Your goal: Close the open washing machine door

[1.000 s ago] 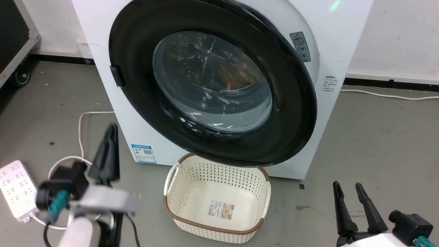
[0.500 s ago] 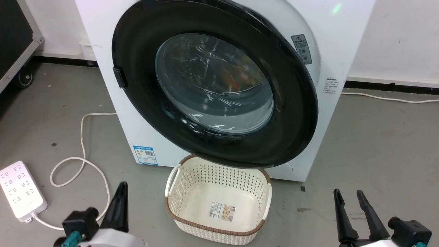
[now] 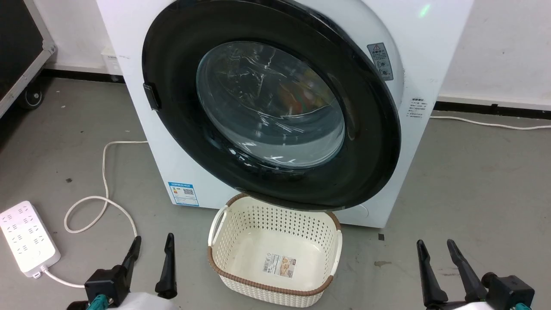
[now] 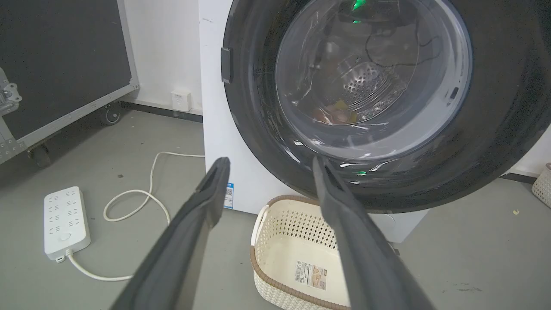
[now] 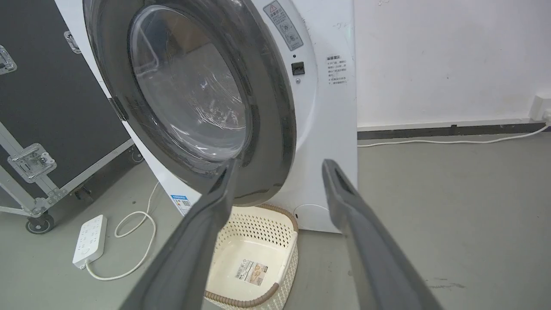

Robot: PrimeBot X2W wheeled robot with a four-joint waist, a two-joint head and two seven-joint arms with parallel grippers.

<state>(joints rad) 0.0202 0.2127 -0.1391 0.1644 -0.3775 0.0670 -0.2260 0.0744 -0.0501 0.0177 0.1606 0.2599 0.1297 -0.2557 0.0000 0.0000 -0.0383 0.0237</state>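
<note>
Right wrist view: the washing machine door (image 5: 269, 120) stands wide open, free edge far off the cabinet (image 5: 333, 142). Left gripper (image 3: 153, 237) and right gripper (image 3: 435, 243) hang wide open, empty, well apart from it. Final step likely: press the rim until latched.

A grey concrete floor (image 3: 473, 172) carries a white washing machine (image 3: 430, 51) at the back wall. A cream perforated basket (image 3: 267, 292) sits just in front of it. A white power strip (image 3: 26, 239) lies at the left, its cord (image 3: 103, 172) looped. A black wheeled case (image 3: 17, 38) stands at the far left.
</note>
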